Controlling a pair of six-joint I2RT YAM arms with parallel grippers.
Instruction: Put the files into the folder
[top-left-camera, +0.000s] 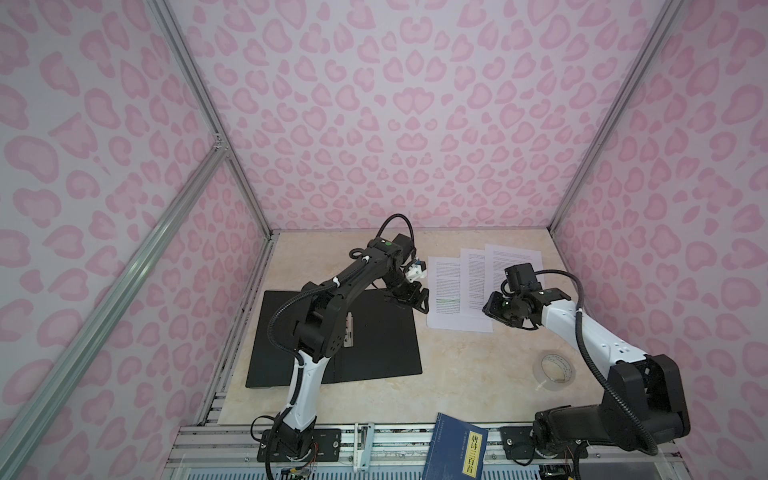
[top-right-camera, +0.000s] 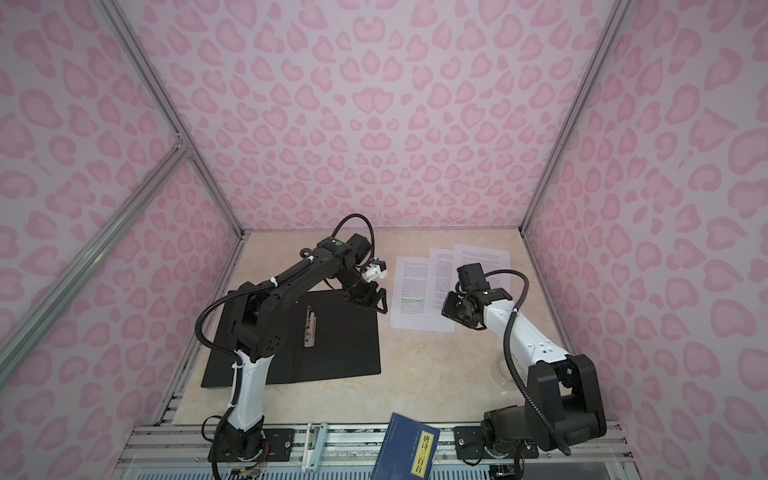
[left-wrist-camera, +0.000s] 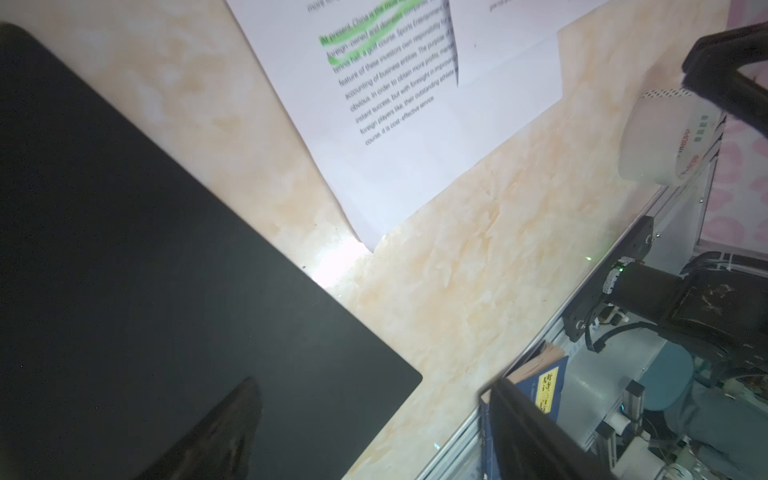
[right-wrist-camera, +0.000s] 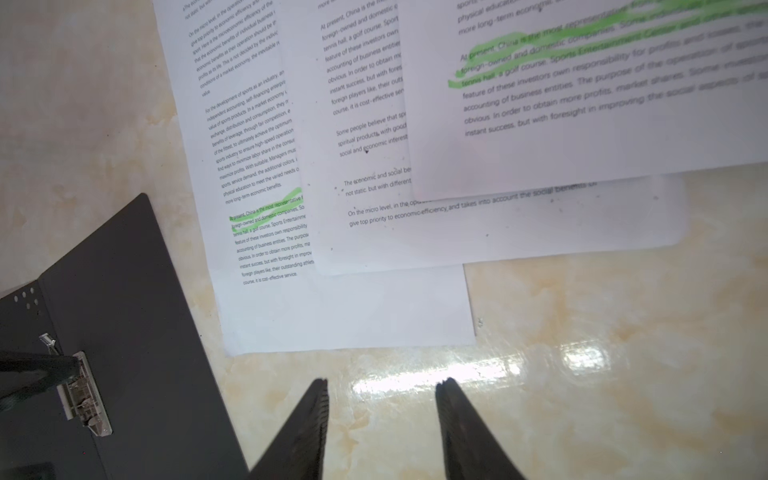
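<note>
Pink-patterned walls (top-left-camera: 415, 124) box in a pale marbled tabletop (top-left-camera: 457, 374), where three overlapping sheets (top-left-camera: 446, 299) lie flat just beside the open black folder (top-left-camera: 374, 340). They look thin, limp and slippery, so we would pinch a free corner. The left hand (left-wrist-camera: 371, 380) and right hand (right-wrist-camera: 384, 382) hang apart, empty.

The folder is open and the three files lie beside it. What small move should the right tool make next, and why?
Probably lower the right tool forward onto the near edge of the files. Its jaws stand apart, empty, over bare table just short of the bottom sheet, and the folder holds no file yet.
</note>
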